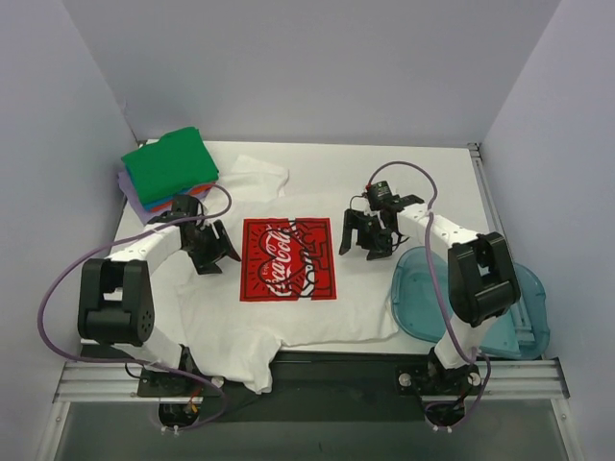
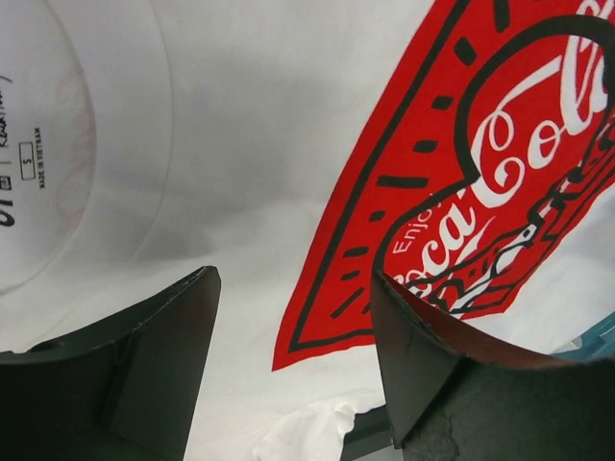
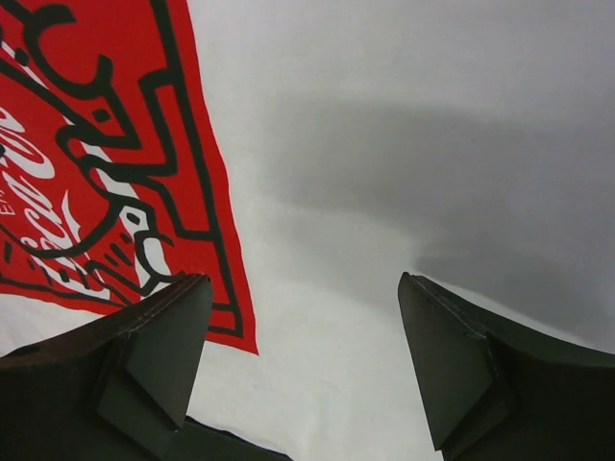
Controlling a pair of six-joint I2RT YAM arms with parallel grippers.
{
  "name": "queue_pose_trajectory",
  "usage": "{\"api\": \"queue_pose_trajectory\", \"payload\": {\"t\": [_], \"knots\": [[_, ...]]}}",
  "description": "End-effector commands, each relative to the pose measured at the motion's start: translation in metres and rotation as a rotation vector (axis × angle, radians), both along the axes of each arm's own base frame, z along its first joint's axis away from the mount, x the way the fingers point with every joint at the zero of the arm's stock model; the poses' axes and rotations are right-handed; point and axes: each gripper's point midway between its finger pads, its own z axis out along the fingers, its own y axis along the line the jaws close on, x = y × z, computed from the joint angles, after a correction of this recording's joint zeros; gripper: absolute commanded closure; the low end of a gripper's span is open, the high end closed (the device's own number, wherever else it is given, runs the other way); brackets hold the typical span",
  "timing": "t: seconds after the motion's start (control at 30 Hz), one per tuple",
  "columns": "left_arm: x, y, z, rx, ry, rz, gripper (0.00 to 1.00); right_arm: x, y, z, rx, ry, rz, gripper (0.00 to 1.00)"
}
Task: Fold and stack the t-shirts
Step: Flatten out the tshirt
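Folding looks not yet begun: the shirt (image 1: 298,312) lies spread at the desk (image 1: 404,158) centre, logo (image 1: 288,259) up. Over its 9 o'clock side is my left end effector (image 1: 207,254), at 2 o'clock my right end effector (image 1: 363,242), both with fingers apart and holding nothing. Next I'd pinch an edge and carry it across. The folded stack (image 1: 171,168) sits at 10 o'clock. The bin (image 1: 423,288) at 4 o'clock shows nothing inside, though it's partly hidden by my arm.
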Motion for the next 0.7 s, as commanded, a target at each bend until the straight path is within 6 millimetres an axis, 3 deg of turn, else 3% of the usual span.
{"api": "queue_pose_trajectory", "payload": {"t": [0.0, 0.17, 0.4, 0.63, 0.67], "knots": [[0.013, 0.005, -0.009, 0.016, -0.024, -0.023, 0.26, -0.010, 0.001, -0.004, -0.004, 0.034, -0.018, 0.20], [0.022, 0.015, -0.028, 0.047, 0.017, -0.019, 0.26, -0.011, -0.001, -0.024, -0.031, 0.089, -0.037, 0.21], [0.047, 0.025, -0.046, 0.087, 0.050, -0.014, 0.26, 0.002, 0.002, -0.046, -0.058, 0.157, -0.070, 0.22], [0.089, 0.028, -0.047, 0.107, 0.043, -0.025, 0.26, 0.032, -0.002, -0.044, -0.091, 0.166, -0.103, 0.21], [0.104, 0.028, -0.043, 0.114, 0.020, -0.027, 0.26, 0.042, -0.001, -0.038, -0.084, 0.147, -0.107, 0.22]]}}
